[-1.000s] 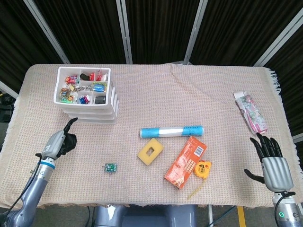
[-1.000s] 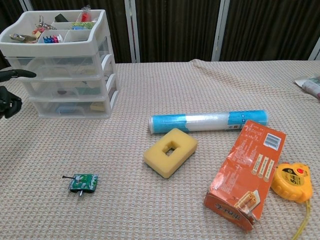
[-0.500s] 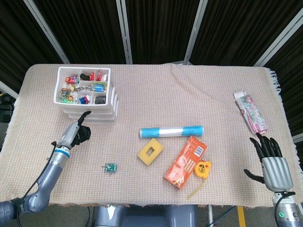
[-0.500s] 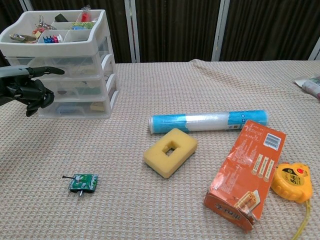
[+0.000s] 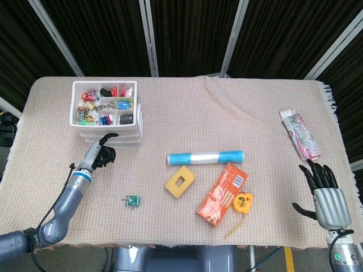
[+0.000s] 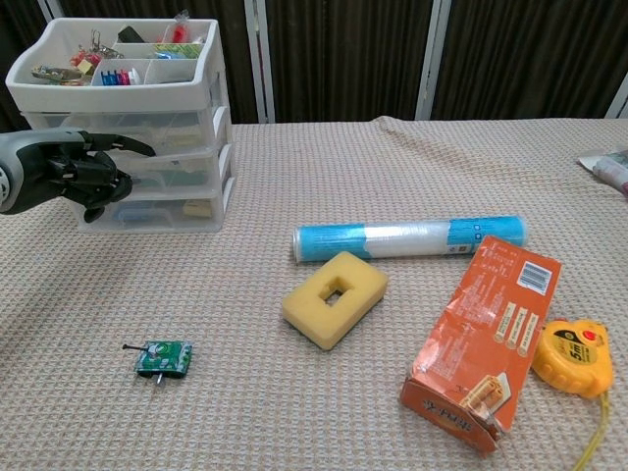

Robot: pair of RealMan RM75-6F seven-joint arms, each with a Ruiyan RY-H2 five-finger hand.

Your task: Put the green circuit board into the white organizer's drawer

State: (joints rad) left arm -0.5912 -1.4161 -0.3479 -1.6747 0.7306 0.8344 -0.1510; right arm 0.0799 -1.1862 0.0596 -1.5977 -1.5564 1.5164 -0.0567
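Seemingly, left hand (image 6: 86, 175) touches white organizer (image 6: 191, 147); green circuit board (image 6: 164, 357) apart.

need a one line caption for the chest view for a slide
Left hand at the white organizer's drawers; green circuit board lies untouched on the cloth.

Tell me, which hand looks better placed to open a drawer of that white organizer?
Probably the left hand: it hovers right in front of the white organizer, fingers curled, holding nothing. The right hand sits at the table's far right edge, well away from it.
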